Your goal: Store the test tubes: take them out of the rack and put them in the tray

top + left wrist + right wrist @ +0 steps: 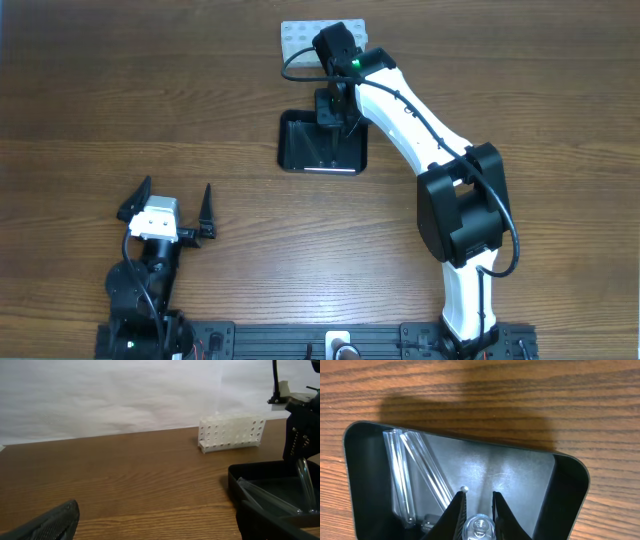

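Right hand: clenched on one tube; the tube hangs upright over the inside of the tray; its lower end sits below the tray rim; contact with the tray floor cannot be determined.

Three tubes lie flat on the tray floor, one along the near wall and two along one side wall; these two are close together at one end and spread apart at the other; both lie beside the held tube, clear of it.

Tray: black, standing on the desk.

Rack: white, standing on the desk near the tray's far end, apart from it.

Left hand: released, fingers spread wide, grasping nothing; positioned well apart from the tray, to its left and on the arm-base side.
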You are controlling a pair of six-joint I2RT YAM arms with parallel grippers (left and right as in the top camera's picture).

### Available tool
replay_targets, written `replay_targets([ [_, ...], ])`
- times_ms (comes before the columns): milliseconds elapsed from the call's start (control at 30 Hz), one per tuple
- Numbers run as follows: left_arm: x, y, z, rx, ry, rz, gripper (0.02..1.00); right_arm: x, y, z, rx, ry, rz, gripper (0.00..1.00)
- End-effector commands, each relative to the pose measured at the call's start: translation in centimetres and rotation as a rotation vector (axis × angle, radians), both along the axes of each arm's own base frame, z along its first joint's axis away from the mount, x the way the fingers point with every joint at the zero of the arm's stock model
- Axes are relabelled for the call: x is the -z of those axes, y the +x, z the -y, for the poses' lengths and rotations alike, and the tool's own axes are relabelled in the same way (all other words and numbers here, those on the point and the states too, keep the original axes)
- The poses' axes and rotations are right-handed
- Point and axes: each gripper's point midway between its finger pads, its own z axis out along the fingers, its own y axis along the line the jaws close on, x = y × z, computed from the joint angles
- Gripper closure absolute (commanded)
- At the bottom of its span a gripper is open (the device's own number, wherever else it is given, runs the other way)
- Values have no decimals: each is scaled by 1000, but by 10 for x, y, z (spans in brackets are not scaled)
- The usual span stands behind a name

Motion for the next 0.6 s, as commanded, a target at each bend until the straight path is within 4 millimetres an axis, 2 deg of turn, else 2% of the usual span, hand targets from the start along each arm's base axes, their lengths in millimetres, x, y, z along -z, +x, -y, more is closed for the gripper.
replay_targets([
  [33,1,0,1,4,9,2,18,5,-2,-1,-1,-28,0,899],
  [300,1,0,1,4,9,2,18,13,-1,2,13,-48,-9,763],
  [600,1,0,1,4,9,2,18,9,4,3,10,-39,15,746],
])
